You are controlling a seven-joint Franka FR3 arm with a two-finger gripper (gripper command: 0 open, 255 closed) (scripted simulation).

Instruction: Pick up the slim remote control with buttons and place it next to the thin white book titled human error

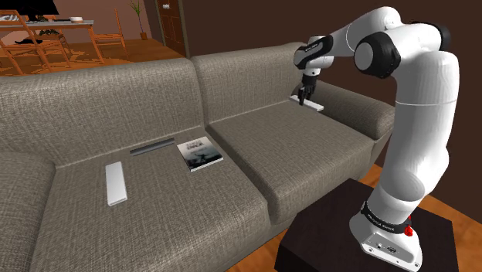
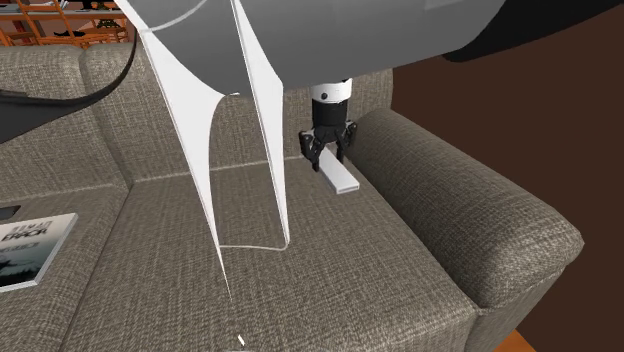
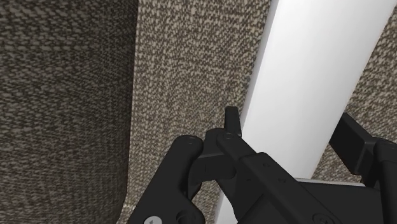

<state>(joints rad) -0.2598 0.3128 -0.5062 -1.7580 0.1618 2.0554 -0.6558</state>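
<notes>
Item: remote (image 2: 345, 180), white, slim, lying at the end cushion (image 1: 263, 139) of the sofa, just beside the armrest (image 2: 450, 190). Tool: gripper (image 2: 330, 155), black, clamped across the remote's width near one end. Destination: book (image 1: 200, 153), well apart along the sofa. Hazards: the off-centre hold may let the long free end droop, swivel or slip out in transit; a low carry could drag it on the fabric.

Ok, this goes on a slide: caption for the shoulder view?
Gripper clasps a white remote on the sofa by the armrest; the book lies on the next cushion.
</notes>
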